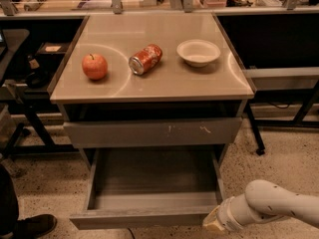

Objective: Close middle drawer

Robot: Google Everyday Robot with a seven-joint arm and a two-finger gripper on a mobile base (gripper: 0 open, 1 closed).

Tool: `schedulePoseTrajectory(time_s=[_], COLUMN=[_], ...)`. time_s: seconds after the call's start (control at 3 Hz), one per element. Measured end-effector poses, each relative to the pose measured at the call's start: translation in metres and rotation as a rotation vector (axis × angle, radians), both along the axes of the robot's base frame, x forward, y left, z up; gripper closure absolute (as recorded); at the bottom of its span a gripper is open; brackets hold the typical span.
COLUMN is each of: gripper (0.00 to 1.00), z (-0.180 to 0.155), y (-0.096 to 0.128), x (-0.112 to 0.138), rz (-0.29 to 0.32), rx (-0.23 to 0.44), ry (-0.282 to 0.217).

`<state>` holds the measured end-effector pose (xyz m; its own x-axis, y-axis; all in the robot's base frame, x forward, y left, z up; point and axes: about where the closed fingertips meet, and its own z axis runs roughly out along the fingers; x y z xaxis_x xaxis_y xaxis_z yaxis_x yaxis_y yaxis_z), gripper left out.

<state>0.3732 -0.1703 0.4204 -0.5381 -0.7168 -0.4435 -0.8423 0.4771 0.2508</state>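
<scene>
The middle drawer (pixel 149 183) is pulled far out below the cabinet top. Its grey box interior is empty and its plain flat front (pixel 142 218) faces me at the bottom of the view. My gripper (pixel 213 223) is at the bottom right, at the right end of that drawer front, on the end of the white arm (pixel 269 205). Its tan fingers show. Above the open drawer is the grey drawer front with white scratch marks (pixel 154 132), which is pushed in. The lowest drawer is out of view.
On the cabinet top (pixel 149 83) are a red apple (pixel 94 66), a red can on its side (pixel 145 59) and a white bowl (pixel 198 52). Dark table frames stand to the left (pixel 30 113) and right (pixel 279 78). A shoe (pixel 35 225) is at the bottom left.
</scene>
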Motion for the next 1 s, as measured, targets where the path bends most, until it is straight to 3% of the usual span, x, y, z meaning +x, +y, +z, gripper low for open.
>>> schedulePoseTrajectory(time_s=[0.33,0.67,1.0], gripper=[0.12,0.00,0.00], z=[0.0000,-0.0001,-0.0001], y=[0.0000,0.0001,0.0001], x=[0.0000,-0.0001,-0.0001], rz=[0.000,0.000,0.000], rx=[0.000,0.000,0.000], ry=[0.000,0.000,0.000])
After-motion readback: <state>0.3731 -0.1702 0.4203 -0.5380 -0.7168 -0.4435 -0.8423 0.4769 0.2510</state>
